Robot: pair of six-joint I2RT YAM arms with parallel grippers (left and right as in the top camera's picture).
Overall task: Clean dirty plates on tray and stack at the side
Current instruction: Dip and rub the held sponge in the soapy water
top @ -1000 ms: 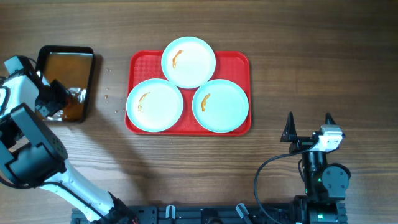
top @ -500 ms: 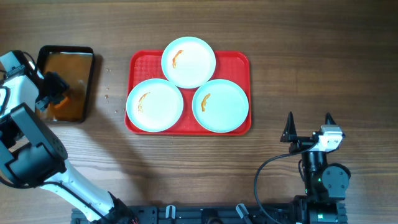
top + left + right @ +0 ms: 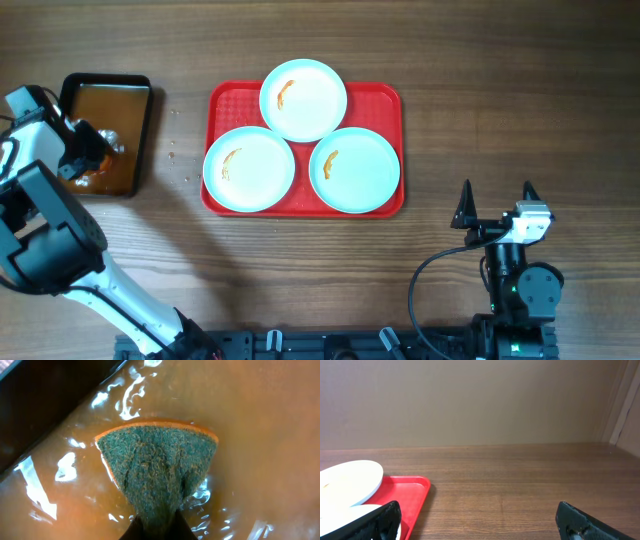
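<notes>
Bright, even light, with white glare streaking the brown water.

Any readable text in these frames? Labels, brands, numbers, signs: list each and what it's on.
None: no text, label, brand, number or sign can be read in any view.
The plates, tray, black pan and sponge are unmarked.
The left arm and right arm show no legible marking at this size.

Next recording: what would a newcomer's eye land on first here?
Three white plates, each smeared orange, crowd the red tray at mid-table. At far left, the left fingers pinch a green sponge in the black pan of brown water; the right fingers stand open at lower right.
</notes>
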